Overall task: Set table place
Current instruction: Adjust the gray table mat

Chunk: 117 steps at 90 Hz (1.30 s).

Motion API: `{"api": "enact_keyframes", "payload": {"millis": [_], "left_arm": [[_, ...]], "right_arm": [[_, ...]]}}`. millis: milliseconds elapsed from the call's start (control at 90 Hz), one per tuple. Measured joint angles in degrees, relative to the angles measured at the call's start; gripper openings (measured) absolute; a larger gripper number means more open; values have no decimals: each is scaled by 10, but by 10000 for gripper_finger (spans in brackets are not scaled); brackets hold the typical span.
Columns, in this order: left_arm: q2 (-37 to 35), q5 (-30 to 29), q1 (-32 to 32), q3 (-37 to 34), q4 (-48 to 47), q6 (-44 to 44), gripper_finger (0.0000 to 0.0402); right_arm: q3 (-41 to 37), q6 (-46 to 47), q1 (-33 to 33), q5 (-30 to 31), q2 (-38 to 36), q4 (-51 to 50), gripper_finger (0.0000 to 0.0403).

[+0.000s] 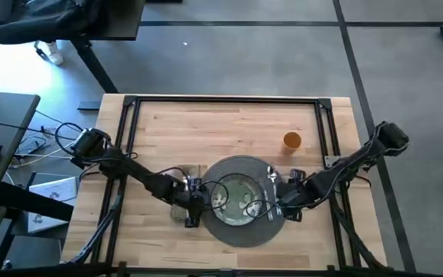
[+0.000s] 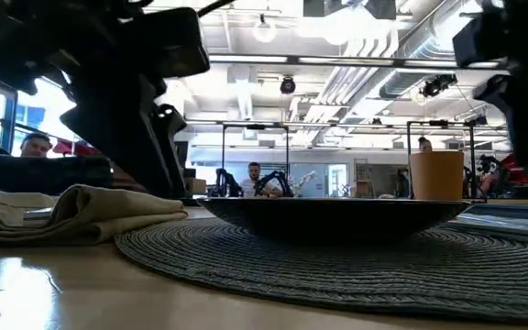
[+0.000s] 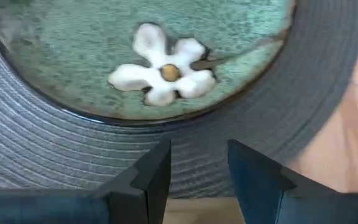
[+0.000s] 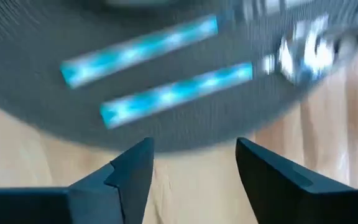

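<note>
**Place setting nearly assembled; both grippers empty at the placemat's edge**

Left gripper [image 3: 194, 177]: jaws parted with a narrow gap, holding nothing. Directly ahead of the fingertips lies the outer band of the placemat [image 3: 55, 155], a round, dark-grey mat woven in concentric ribs. Beyond that band sits the plate [image 3: 166, 37], a speckled green glazed dish with a dark rim and a raised white flower with a yellow centre. In my judgement the plate sits centred on the mat so that cutlery can flank it.

Right gripper [image 4: 194, 168]: jaws spread wide, released, nothing between them. Ahead of the fingertips, two straight metal handles lie side by side on the mat's margin, reflecting blue light; I take them for the knife [image 4: 142, 50] and the spoon [image 4: 179, 90], though motion blur prevents telling which is which. Bare light-wood planking of the table [image 4: 328, 143] lies under the fingertips.

Elsewhere: the napkin [image 2: 71, 213], soft tan cloth in loose folds, rests just outside the mat on the left gripper's side, with a metal piece, probably the fork, lying in its folds. The small orange cup [image 1: 291, 140] stands upright, well apart from the right gripper, beyond the mat.

Assessment: all items appear laid; remaining work looks like minor alignment.
</note>
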Motion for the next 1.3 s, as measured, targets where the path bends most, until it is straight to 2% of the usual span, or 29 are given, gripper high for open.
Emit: {"api": "enact_keyframes", "payload": {"millis": [89,322,589,1300], "left_arm": [[2,5,7,0,-10,0,136],[16,9,14,0,-5,16,136],[43,18,20,1,-4,17,135],[36,-15,44,3,-39,20,135]], "right_arm": [[-1,-12,0,-2,20,-21,169],[-2,-64,-1,-7,68,1,92],[-84,-42,-1,-53,60,112,8],[-93,7,25,-100,53,169,0]]}}
